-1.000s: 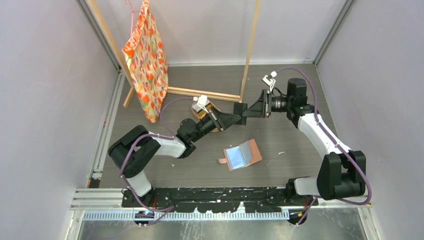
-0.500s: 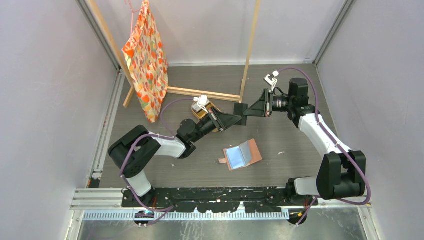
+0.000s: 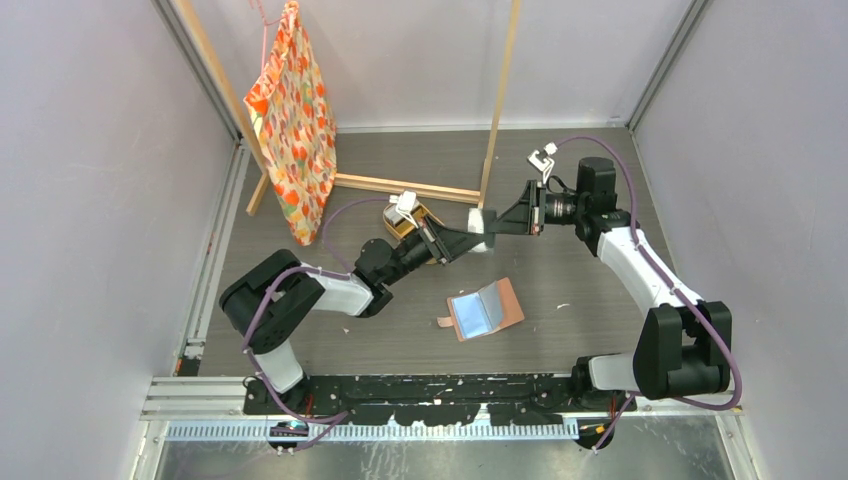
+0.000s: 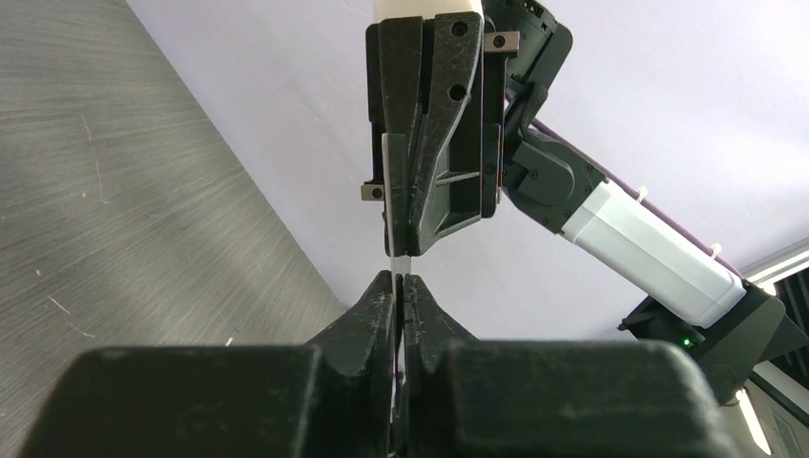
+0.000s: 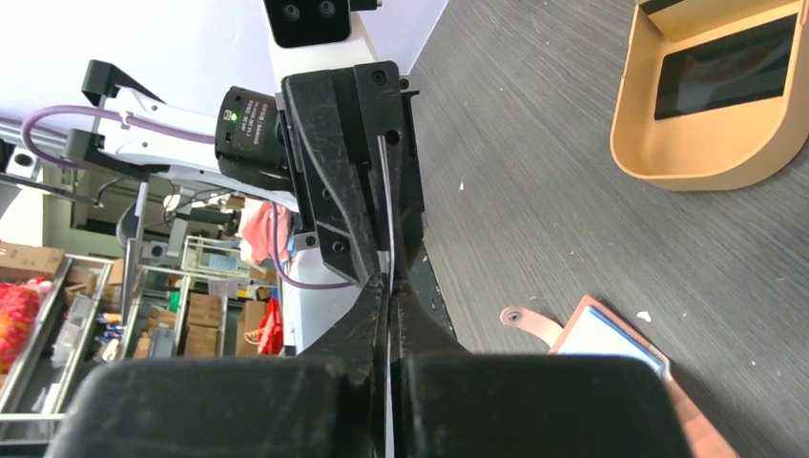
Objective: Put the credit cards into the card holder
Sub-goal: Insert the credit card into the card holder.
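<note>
Both arms meet mid-air above table, far of centre. Left gripper pressed together on one end of pale credit card, seen edge-on. Right gripper pinches opposite end. Card holder lies open on table, near of grippers, glossy pockets up. Black card rests in tan tray.

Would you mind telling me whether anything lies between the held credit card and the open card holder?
Nothing visible does. The credit card, pinched by both the left gripper and the right gripper, hangs above the table, and the card holder lies open just nearer the bases. The tan tray sits off to the side.
</note>
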You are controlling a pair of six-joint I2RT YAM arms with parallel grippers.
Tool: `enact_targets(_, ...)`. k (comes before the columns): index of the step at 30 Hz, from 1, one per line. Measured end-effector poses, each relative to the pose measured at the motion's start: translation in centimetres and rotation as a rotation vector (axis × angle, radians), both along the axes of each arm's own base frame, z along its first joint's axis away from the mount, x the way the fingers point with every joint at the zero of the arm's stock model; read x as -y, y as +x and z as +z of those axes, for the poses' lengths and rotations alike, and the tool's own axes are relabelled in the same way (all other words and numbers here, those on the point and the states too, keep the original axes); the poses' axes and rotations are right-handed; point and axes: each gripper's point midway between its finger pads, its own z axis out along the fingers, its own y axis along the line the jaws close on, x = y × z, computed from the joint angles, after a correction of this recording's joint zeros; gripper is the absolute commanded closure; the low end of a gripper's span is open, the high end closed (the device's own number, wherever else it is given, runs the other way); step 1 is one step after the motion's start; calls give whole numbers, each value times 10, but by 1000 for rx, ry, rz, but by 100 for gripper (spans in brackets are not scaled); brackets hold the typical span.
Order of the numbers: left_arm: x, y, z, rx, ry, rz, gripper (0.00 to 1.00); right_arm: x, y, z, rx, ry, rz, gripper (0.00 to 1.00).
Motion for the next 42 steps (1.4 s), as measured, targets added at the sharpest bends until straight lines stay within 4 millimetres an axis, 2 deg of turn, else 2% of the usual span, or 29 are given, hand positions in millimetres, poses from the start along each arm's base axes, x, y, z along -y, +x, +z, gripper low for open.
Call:
enact_targets(2,0,-1,-1,6,6,-8,61,1,-2,-2,16,-10,12,99)
enact_targets(5,-5,0,-5,9,24,-36,39,3,-10,-6,62,-54,50,99)
enact_targets(8,-24,8,-16,-5,71,-31,27,7,-14,-6,130,-99,78,99)
enact_targets(11,-47,12,-24,-27,149,-14,21,11,-19,-15,162,-149,88,99)
enact_targets(13,-56,8,-22,-18,211,-9,20,14,-24,-24,153,-182,93,99)
enact_targets(16,-66,-9,-11,33,295,-21,21,18,-32,-38,134,-234,106,99)
enact_targets(20,-73,-28,-6,53,350,-37,29,15,-44,-71,50,-329,161,99)
enact_targets(22,-71,-35,-17,29,367,-53,36,8,-51,-90,-4,-385,208,99)
enact_targets(26,-56,-51,-61,-72,436,-104,45,-2,-62,-125,-77,-498,285,99)
enact_targets(31,-34,-66,-108,-166,522,-155,52,1,-62,-140,-90,-583,283,99)
enact_targets(36,-31,-63,-136,-242,585,-120,48,10,-64,-148,-103,-649,324,99)
enact_targets(40,-37,-60,-145,-268,660,-66,33,15,-66,-156,-119,-684,393,99)
enact_targets(42,-39,-60,-145,-270,701,-44,31,20,-69,-161,-132,-711,416,99)
